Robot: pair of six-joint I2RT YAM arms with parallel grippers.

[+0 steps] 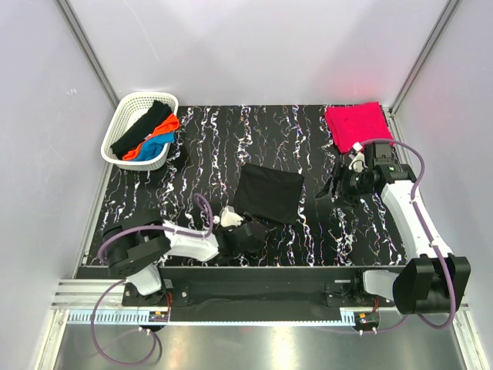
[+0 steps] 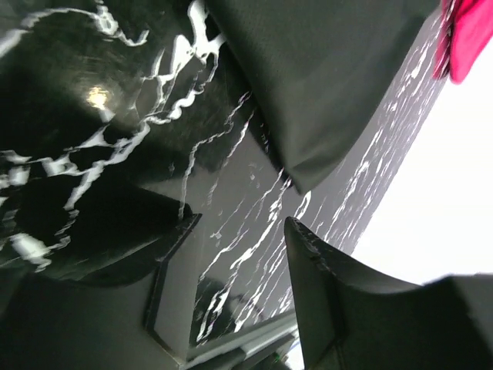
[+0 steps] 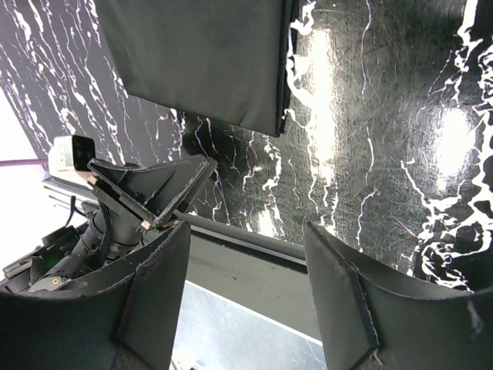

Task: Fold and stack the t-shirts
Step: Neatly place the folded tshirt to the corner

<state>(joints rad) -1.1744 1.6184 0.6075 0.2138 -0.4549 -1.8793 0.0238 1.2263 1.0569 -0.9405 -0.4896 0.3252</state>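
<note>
Folded black shirt (image 1: 268, 193) flat on the table (image 1: 208, 139), long side running left to right and turned a little, with bare table all round its edges. Close to its near left corner, left gripper (image 2: 243, 223) with fingers apart and nothing between them; off its right edge, right gripper (image 3: 246, 231) spread wide too, holding nothing. Far back and right of the black shirt, folded pink shirt (image 1: 356, 126) at the table's back corner; far back and left, white basket (image 1: 123, 116) with a heap of black, orange and blue shirts (image 1: 154, 132) inside.
</note>
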